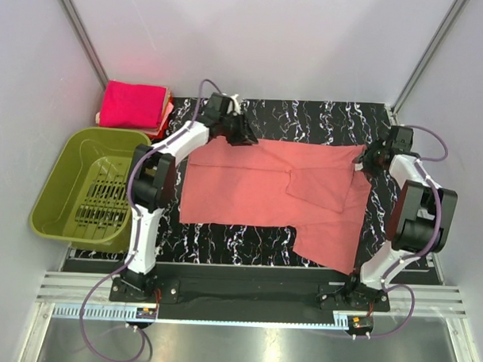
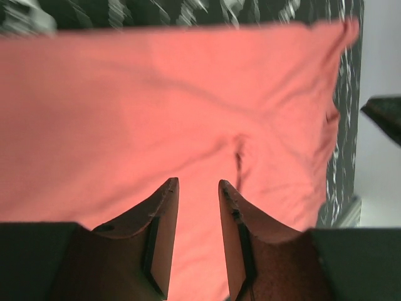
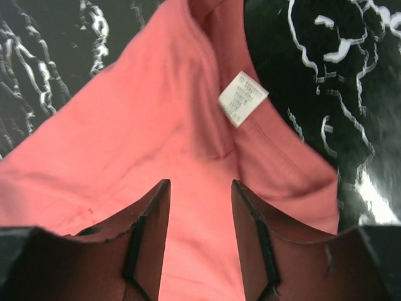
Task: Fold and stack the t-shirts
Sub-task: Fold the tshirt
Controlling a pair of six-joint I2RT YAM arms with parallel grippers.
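Left jaws: spread, nothing between them. My left gripper [image 2: 197, 183] hangs over the far-left edge of the salmon t-shirt [image 1: 257, 189], and I see cloth through the gap.
Right jaws: spread and empty too. My right gripper [image 3: 200, 183] hangs over the shirt's far-right end, near the white neck label [image 3: 243, 98].
Shirt: it lies on the black marbled table [image 1: 323, 116] between my two arms. One flap is doubled over near the middle, and the near-right part reaches close to the table's near edge.
Finished pile: the folded magenta t-shirts [image 1: 133, 104] sit in the far-left corner, beyond the green basket [image 1: 67, 167] and well apart from this shirt.
Risk, layers: by the neck the cloth is bunched, so my right jaws may pinch one layer where I want two. The fold would then open as I lift.
Risk, uneven pull: if one side grips deeper than the other, the far edge comes over skewed — a crooked rectangle.
Risk, drag: the doubled flap is loose, and a fast sweep toward the near side could flip it back.
Risk, near edge: the low right corner could slide off the table if I tug that way.
Risk, left reach: my left arm stands beside the basket and could knock it.
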